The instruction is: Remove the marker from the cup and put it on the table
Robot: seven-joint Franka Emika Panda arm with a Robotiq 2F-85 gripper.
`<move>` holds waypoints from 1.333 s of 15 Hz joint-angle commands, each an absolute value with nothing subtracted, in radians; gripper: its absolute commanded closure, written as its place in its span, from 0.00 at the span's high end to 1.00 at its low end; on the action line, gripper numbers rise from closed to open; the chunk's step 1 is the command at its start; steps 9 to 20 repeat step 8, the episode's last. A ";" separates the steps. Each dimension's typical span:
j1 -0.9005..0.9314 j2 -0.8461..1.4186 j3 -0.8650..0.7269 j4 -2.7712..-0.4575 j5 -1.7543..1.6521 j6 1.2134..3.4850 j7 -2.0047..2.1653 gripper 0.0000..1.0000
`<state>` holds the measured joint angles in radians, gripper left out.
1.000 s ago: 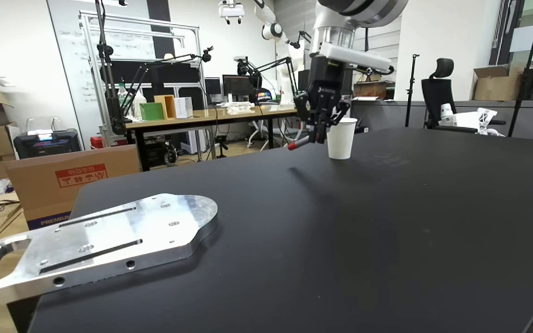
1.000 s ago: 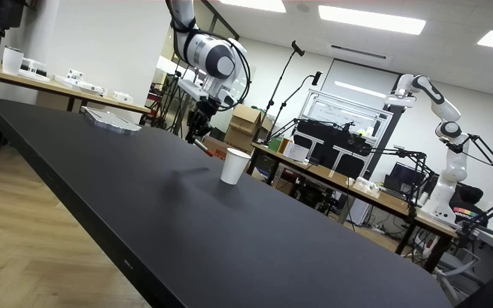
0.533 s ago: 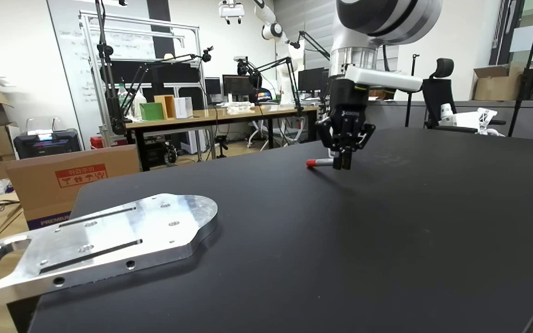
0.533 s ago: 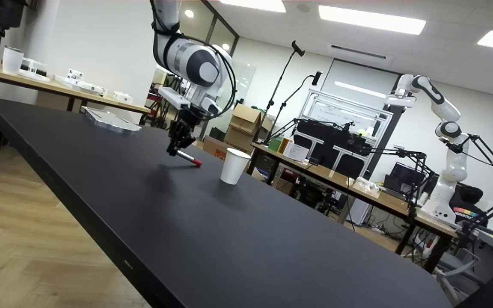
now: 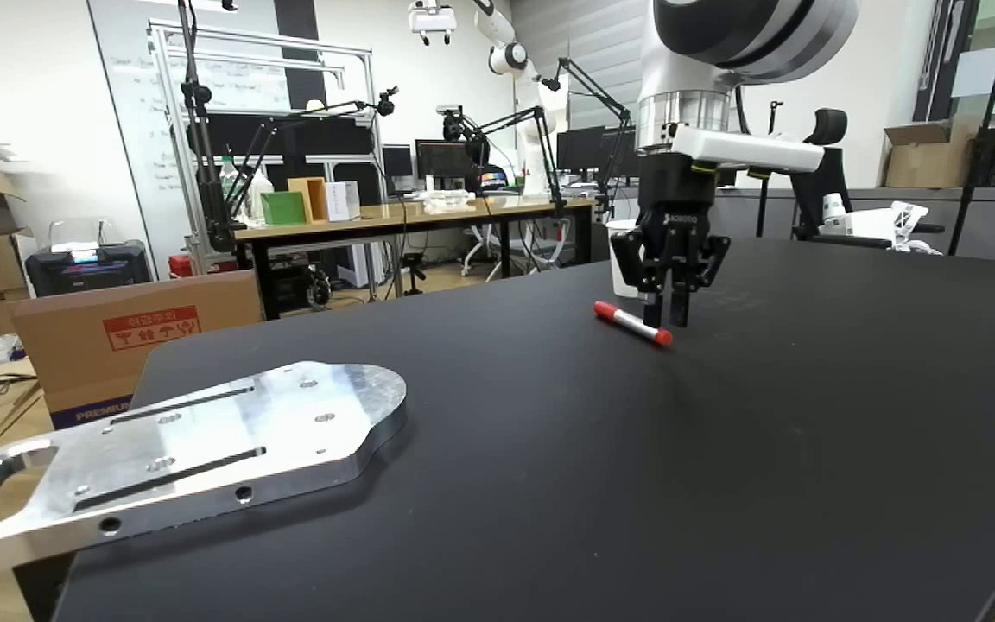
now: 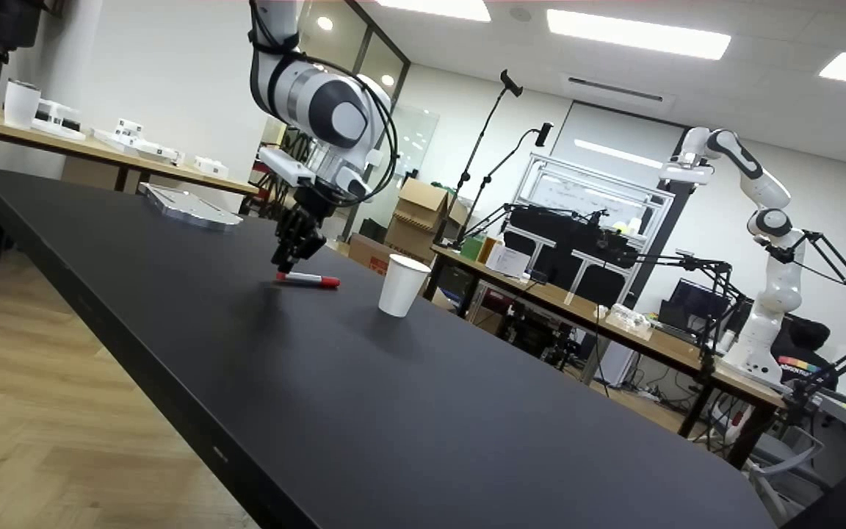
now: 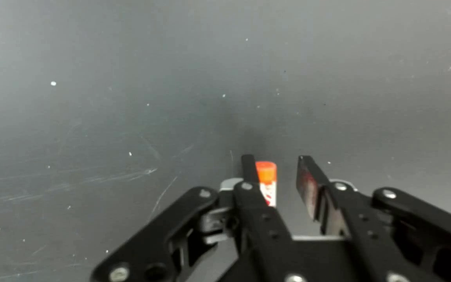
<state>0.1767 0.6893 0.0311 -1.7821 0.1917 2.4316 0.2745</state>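
The marker, white with red ends, lies on the black table (image 5: 549, 484) in both exterior views (image 5: 633, 323) (image 6: 307, 279). The white paper cup stands upright on the table beyond the marker, partly behind the gripper in an exterior view (image 5: 622, 275) and in full view in an exterior view (image 6: 401, 288). My gripper (image 5: 667, 320) is low over the marker's near end. In the wrist view the gripper (image 7: 276, 158) is open, with a gap between its fingers. The marker's red end (image 7: 266, 171) shows in that gap, close to the left finger, which hides part of it.
A silver metal plate (image 5: 290, 423) lies at the table's edge, away from the gripper; it also shows in an exterior view (image 6: 192, 208). A cardboard box (image 5: 143, 345) stands beside the table. A wooden desk (image 5: 402, 218) with equipment stands behind.
The gripper has moved away from the cup and down to the table with the marker, then opened. The marker now lies on the table, turned from its earlier direction. The cup has not moved.
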 commanded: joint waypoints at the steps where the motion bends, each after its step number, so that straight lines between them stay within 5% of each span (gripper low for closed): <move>1: 0.169 0.602 0.038 -1.815 0.189 2.395 0.302 0.65; 5: 0.118 0.494 0.070 -1.807 0.249 2.216 0.273 0.91; 6: 0.150 0.573 0.049 -1.779 0.210 2.318 0.280 0.74; 8: 0.132 0.521 0.059 -1.781 0.231 2.234 0.277 0.86; 20: 0.132 0.521 0.059 -1.781 0.231 2.234 0.277 0.86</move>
